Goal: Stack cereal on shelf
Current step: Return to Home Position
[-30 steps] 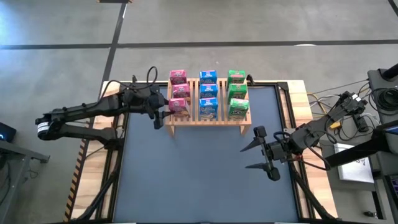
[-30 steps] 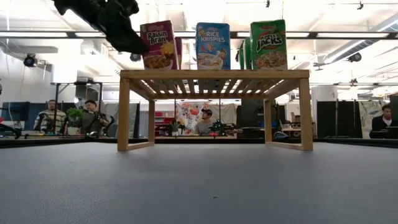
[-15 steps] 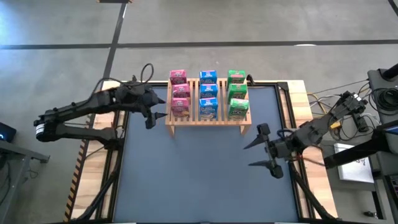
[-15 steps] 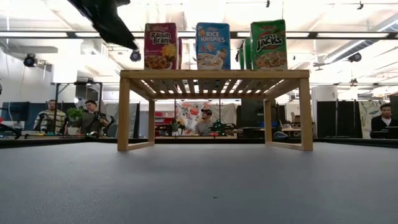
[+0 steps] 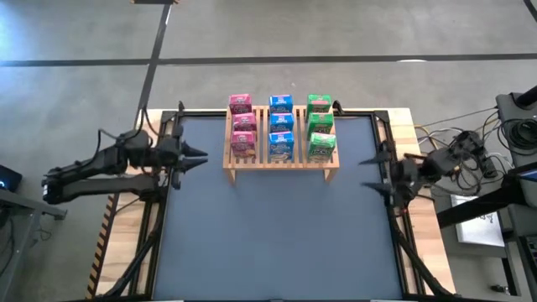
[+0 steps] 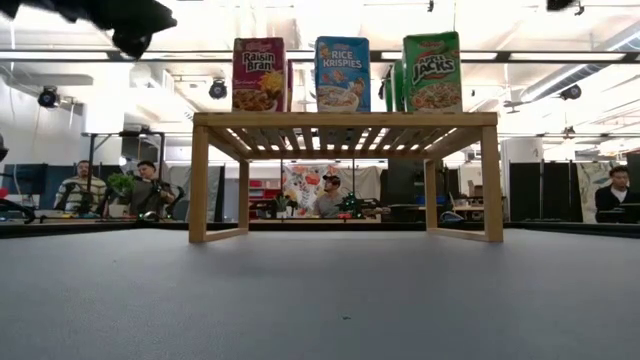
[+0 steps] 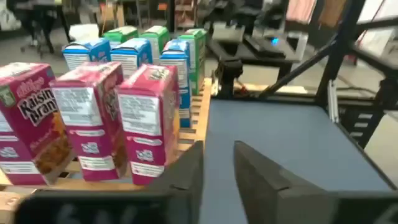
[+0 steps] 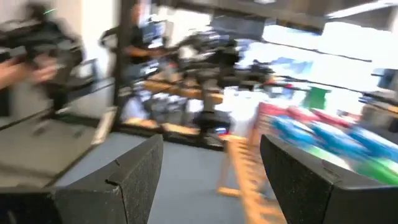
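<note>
Two dark robot hands at opposite sides of the dark tabletop (image 5: pixel 268 235), both empty. At far left, the left hand (image 7: pixel 217 148): over the tabletop's left rim, well apart from the rack, fingers (image 7: pixel 261 180) parted only narrowly, nothing between them.

Next, the light wooden slatted rack (image 5: pixel 281 167) on short legs, at the far middle of the tabletop, carrying all nine small printed cardboard cereal boxes upright in three columns of three. Leftmost column, the pink Raisin Bran boxes (image 5: pixel 242 126); middle column, the blue Rice Krispies boxes (image 5: pixel 281 126); rightmost column, the green Apple Jacks boxes (image 5: pixel 320 126). Columns near one another yet apart, front boxes level along the rack's near edge in the low view.

At far right, the right hand (image 8: pixel 211 142): by the tabletop's right rim, fingers (image 8: pixel 137 180) spread wide, gripping nothing. Beyond the tabletop, seated people (image 6: pixel 140 185) in the room.
</note>
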